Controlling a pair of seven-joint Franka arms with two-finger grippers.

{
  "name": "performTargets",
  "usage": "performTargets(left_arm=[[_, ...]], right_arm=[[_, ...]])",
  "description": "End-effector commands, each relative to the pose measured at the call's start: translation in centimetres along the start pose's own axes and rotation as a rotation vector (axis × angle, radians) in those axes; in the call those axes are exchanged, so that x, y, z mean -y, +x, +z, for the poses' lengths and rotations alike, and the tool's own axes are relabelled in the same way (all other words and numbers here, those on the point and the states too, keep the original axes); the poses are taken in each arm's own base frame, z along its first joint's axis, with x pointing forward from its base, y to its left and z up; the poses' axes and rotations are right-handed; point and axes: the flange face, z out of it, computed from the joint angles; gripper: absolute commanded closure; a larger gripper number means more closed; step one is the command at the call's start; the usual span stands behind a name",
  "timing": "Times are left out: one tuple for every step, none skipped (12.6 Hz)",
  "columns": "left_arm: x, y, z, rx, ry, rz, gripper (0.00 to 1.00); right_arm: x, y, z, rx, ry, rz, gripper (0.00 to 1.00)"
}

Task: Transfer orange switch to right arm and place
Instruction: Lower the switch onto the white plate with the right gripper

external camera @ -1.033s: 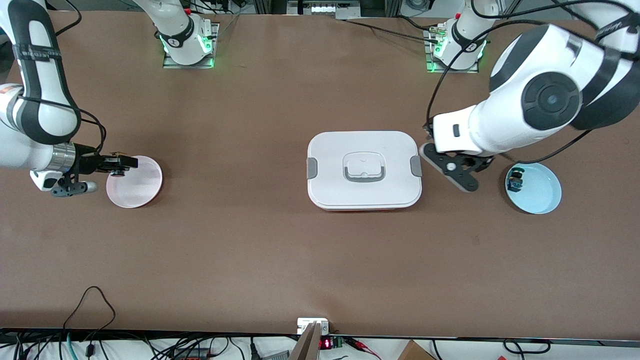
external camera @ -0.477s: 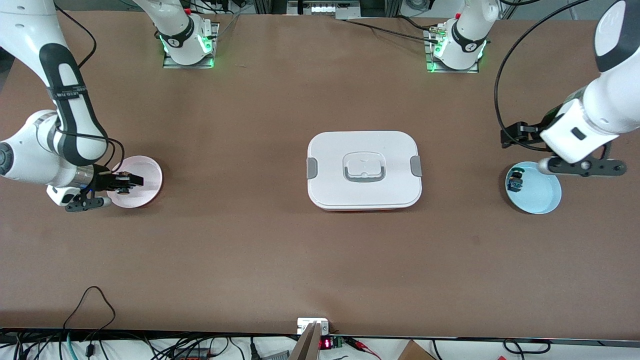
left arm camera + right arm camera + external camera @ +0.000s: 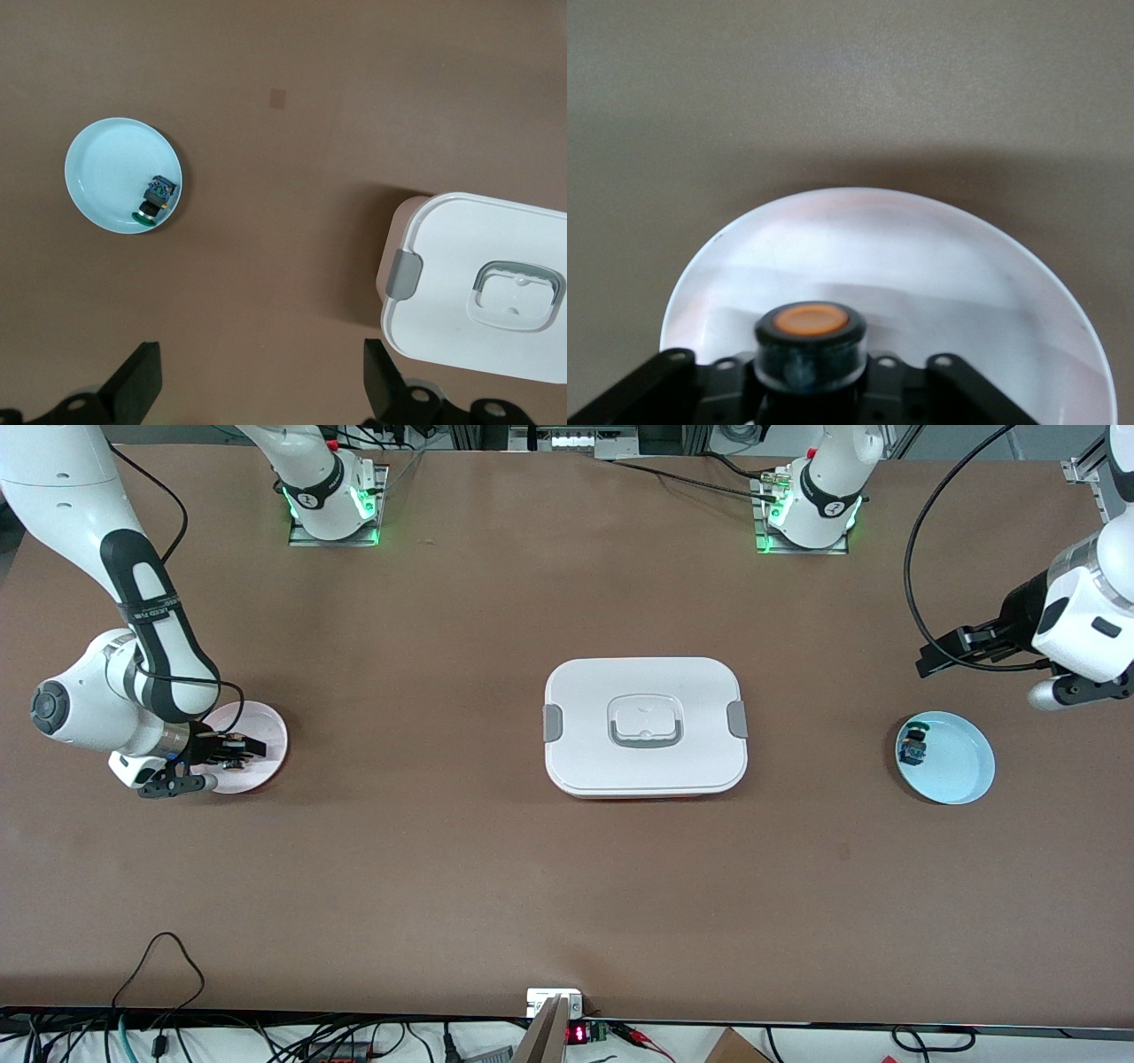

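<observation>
My right gripper (image 3: 237, 749) is shut on the orange switch (image 3: 233, 763) and holds it just over the pink plate (image 3: 264, 729). In the right wrist view the switch (image 3: 811, 341) shows as a black round block with an orange top, clamped between the fingers, with the plate (image 3: 921, 257) beneath it. My left gripper (image 3: 1075, 691) is open and empty, up over the table at the left arm's end, beside the light blue plate (image 3: 961, 771). In the left wrist view its fingers (image 3: 140, 382) stand wide apart over bare table.
A white lidded box (image 3: 645, 726) sits mid-table and also shows in the left wrist view (image 3: 478, 292). The blue plate (image 3: 102, 164) holds a small blue-and-black switch with a green top (image 3: 142, 215). Cables run along the table's front edge.
My right gripper has moved down over the pink plate with the switch in it. My left arm has drawn away from the white box to its end of the table.
</observation>
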Motion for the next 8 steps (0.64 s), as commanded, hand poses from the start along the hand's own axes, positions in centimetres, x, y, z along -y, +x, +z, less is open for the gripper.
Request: performTargets(left_arm=[[0.2,-1.5,0.4,-0.045,-0.016,-0.006,0.00],[0.0,-1.2,0.7,-0.084,-0.026,0.012,0.00],[0.5,-0.6,0.8,-0.111,-0.023,0.049,0.00],[0.7,-0.4,0.8,-0.123,-0.001,0.097,0.00],[1.3,-0.6,0.8,-0.126,0.020,0.106,0.00],[1.4,-1.4,0.7,-0.114,0.026,0.097,0.00],[1.8,-1.6,1.0,-0.096,0.032,0.101,0.00],[1.7,-1.8,1.6,-0.072,0.038,0.103,0.00]], right_arm=[[0.1,-0.1,-0.2,-0.018,-0.014,-0.014,0.01],[0.1,0.0,-0.5,-0.021,-0.013,-0.012,0.00],[0.3,0.3,-1.0,-0.029,-0.013,-0.013,0.00],[0.7,0.5,-1.5,-0.035,-0.013,-0.015,0.00],[1.1,0.7,-2.6,-0.050,-0.016,-0.022,0.00],[1.2,0.9,-3.7,-0.068,-0.020,-0.023,0.00],[2.1,1.2,-5.2,-0.088,-0.023,-0.038,0.00],[2.7,1.3,-6.5,-0.098,-0.026,-0.052,0.00]])
